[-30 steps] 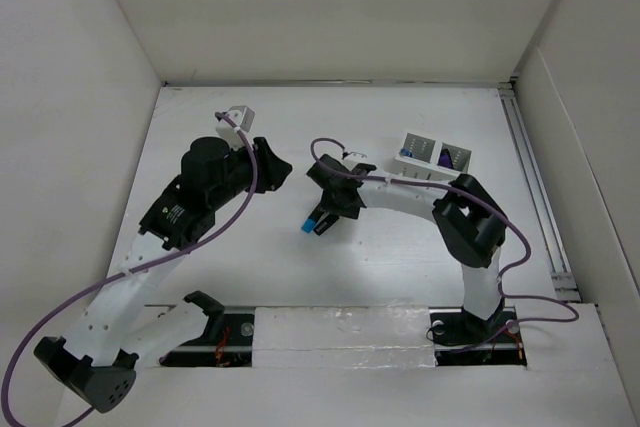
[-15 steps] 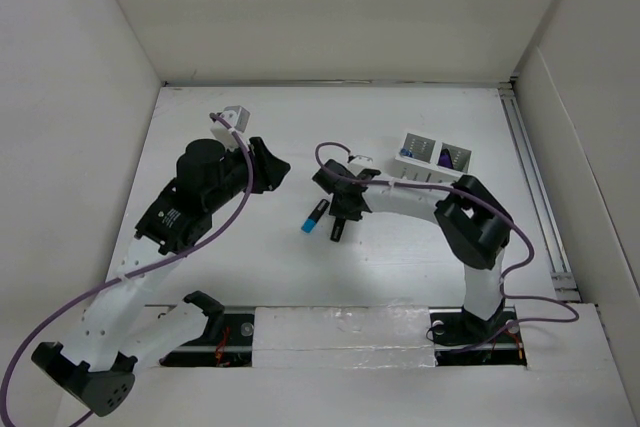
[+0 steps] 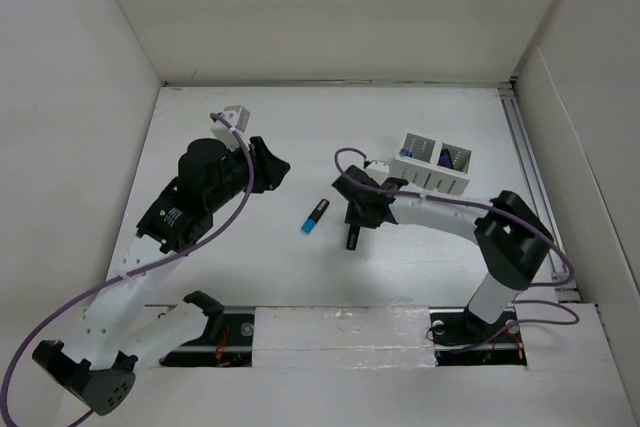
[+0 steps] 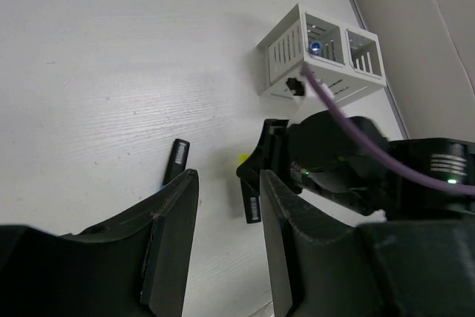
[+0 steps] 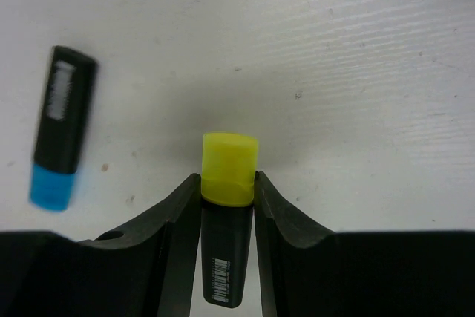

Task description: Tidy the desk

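- The right gripper (image 5: 228, 191) is clamped on the yellow-capped highlighter (image 5: 228, 176). The fingers pinch it just below the cap, with the black barrel running back between them.
- The desk (image 3: 420, 117) is the big white tabletop under everything. I can't tell whether the highlighter is off the surface or only just touching it.
- The blue-capped highlighter (image 3: 315, 216) lies loose on the desk just beside the right gripper, with nothing touching it.
- The pen holder (image 3: 432, 161) sits behind the right arm, near the far right of the desk.
- The left gripper (image 4: 228, 183) has its fingers apart with nothing between them, and hangs over the desk's left half.
- My read is that this is the pick-up-and-stow step for the yellow one.
- The next move probably calls for lifting it, swinging back to the holder, tipping it upright and lining it up over a slot before letting go.
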Robot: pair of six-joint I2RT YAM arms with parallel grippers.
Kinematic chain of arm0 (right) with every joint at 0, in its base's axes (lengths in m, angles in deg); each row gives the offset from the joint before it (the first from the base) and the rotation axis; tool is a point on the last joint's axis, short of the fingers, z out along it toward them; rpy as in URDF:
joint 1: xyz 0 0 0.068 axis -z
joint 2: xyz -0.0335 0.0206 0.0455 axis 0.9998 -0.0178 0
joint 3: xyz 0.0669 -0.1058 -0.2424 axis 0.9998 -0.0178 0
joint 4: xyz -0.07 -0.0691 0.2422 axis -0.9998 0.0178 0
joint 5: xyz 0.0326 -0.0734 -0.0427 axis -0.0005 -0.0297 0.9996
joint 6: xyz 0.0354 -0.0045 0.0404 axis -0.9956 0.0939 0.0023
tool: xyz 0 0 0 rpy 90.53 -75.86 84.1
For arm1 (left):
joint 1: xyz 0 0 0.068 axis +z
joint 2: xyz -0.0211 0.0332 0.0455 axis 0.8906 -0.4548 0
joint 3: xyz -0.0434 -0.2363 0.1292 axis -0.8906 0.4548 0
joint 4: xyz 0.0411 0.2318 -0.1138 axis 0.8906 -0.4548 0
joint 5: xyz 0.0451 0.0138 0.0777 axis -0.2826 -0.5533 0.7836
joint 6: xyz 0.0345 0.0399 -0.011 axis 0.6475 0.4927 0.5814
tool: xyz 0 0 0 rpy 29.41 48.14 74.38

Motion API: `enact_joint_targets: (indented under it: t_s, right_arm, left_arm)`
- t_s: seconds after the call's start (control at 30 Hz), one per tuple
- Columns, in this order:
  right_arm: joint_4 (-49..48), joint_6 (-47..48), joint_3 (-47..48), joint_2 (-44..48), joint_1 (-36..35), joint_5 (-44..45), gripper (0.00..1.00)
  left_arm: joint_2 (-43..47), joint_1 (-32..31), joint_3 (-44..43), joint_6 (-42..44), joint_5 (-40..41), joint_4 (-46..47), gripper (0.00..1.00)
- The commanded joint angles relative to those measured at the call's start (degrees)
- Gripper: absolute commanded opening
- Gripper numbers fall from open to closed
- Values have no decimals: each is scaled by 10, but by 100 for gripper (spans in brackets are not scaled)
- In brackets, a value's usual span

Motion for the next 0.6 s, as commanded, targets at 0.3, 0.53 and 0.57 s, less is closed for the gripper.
enact_joint_targets:
  t_s: [0.3,0.53,0.57]
  right_arm:
    - [15,103,98,252,188,-3,18]
    - [38,134,132,232,372,72,16]
    - [41,141,143,221,399,103,16]
  left_arm:
    - [-27,3,12,-13,-44,43,35]
    - [-33,3,19,-6,-49,60,35]
    - [-38,3,14,1,-47,61,35]
